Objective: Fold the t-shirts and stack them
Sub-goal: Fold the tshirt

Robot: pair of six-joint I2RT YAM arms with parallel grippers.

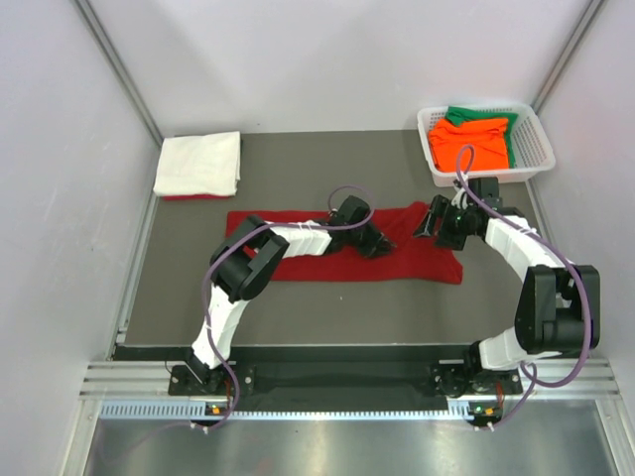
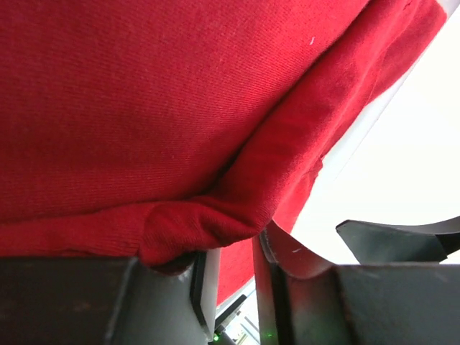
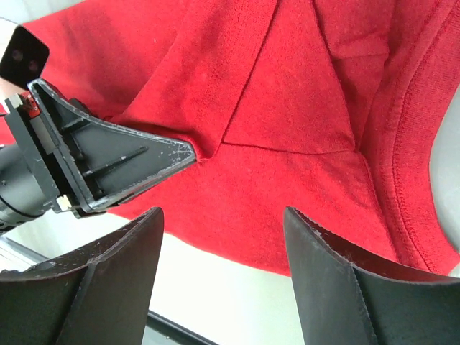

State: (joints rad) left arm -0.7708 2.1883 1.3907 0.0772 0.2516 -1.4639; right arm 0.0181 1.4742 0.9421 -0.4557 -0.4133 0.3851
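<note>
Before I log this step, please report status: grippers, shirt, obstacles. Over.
Left gripper, jaws slightly open at dark red t-shirt. Right gripper, jaws open at its edge. Basket and folded white t-shirt apart, not obstructing.

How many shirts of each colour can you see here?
Red shirt: 1
White shirt: 1
Orange shirt: 1
Green shirt: 1
Total: 4, though a red edge under the white one may be a fifth.

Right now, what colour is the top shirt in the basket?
The shirt is orange, clearest in the top view.
</note>
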